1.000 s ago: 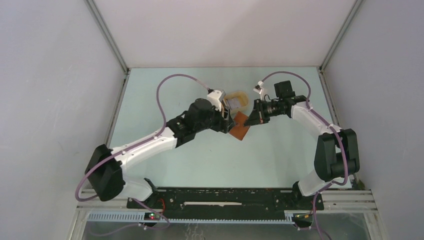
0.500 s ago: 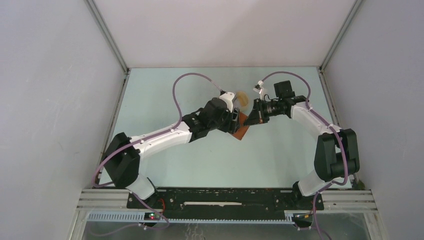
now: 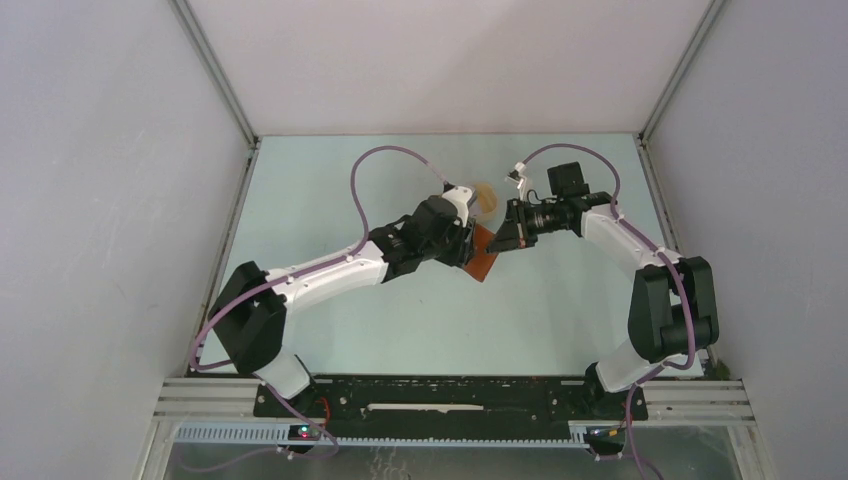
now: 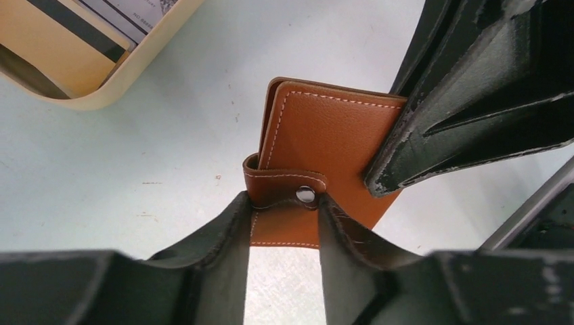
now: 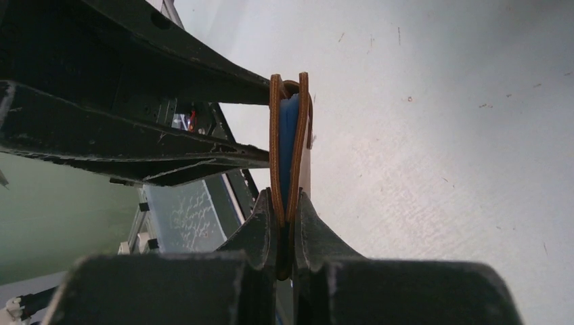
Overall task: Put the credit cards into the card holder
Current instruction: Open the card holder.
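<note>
The reddish-brown card holder [image 3: 484, 263] hangs well above the table with my right gripper [image 3: 505, 238] shut on its edge. In the right wrist view the card holder [image 5: 274, 135] shows edge-on between my right gripper [image 5: 284, 200], and a light blue credit card [image 5: 290, 145] sits inside it. My left gripper [image 4: 281, 200] is partly open against the card holder's [image 4: 332, 128] face. Its fingertips flank the snap strap [image 4: 284, 183], pinching nothing. More credit cards [image 4: 64, 44] lie in the tan tray.
The tan oval tray [image 3: 488, 193] stands just behind both grippers, and its rim [image 4: 145, 57] is close to the left fingers. A right finger [image 4: 467, 101] crosses the left wrist view. White walls enclose the pale green table [image 3: 330, 200].
My left arm has lowered its gripper at the card holder, and its jaws have narrowed around the snap strap. The right arm and the card holder have stayed still.
</note>
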